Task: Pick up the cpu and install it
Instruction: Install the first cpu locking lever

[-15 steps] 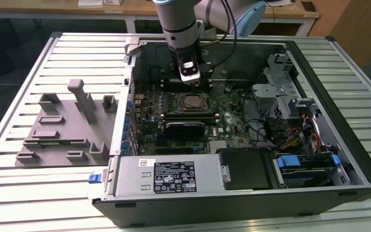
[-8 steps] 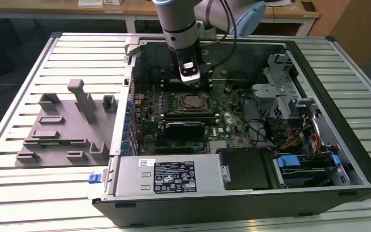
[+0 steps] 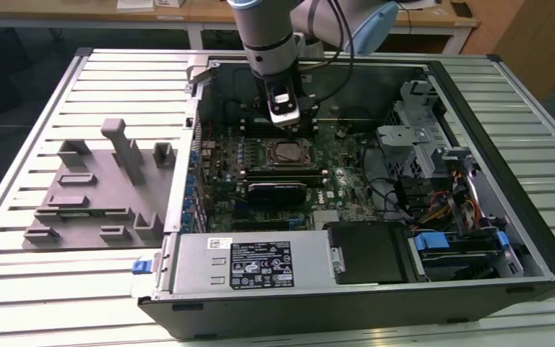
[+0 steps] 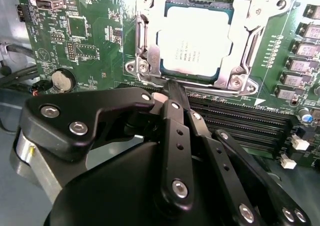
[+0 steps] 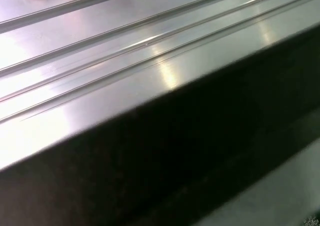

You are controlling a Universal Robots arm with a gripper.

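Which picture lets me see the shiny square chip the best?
The second wrist view: the cpu sits large and bright in its socket, just beyond the gripper. In the exterior view the cpu looks tiny, below the gripper. The first wrist view looks at ridged metal.

I see the cpu (image 4: 195,46) with a bright, smooth metal top, framed by a shiny steel bracket (image 4: 245,61). My gripper (image 4: 167,93) looks matt black, screws glinting. The table (image 3: 27,289) is ribbed, satin aluminium.

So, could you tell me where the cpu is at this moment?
The cpu sits in the socket frame on the motherboard, just beyond the gripper in the second wrist view, beside the memory slots.
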